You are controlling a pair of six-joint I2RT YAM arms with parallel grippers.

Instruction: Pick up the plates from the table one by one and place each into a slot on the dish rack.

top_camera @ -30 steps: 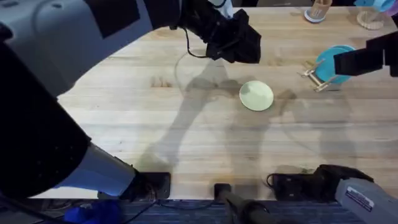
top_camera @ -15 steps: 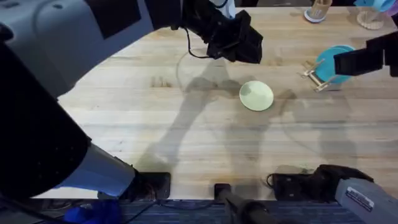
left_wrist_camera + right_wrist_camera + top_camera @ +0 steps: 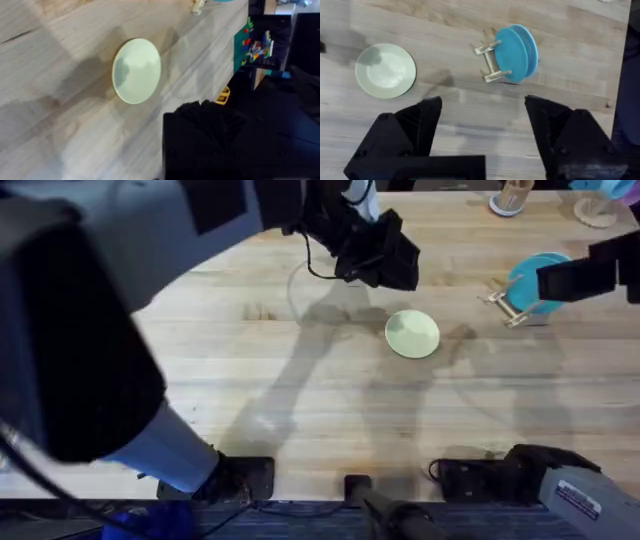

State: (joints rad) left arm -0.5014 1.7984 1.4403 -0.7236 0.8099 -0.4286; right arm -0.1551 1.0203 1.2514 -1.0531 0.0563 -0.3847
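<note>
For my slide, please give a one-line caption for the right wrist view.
Open right gripper above the wooden table; round teal-blue plastic plates in the small wooden dish rack, pale yellow-green plate flat nearby.

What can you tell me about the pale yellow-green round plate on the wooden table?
The pale yellow-green round plastic plate is small and shallow, with a slightly raised rim. It lies flat, face up and empty, on the light plank table, near the middle. Arm shadows fall around it. Nothing touches it; the left gripper hangs apart from it.
</note>
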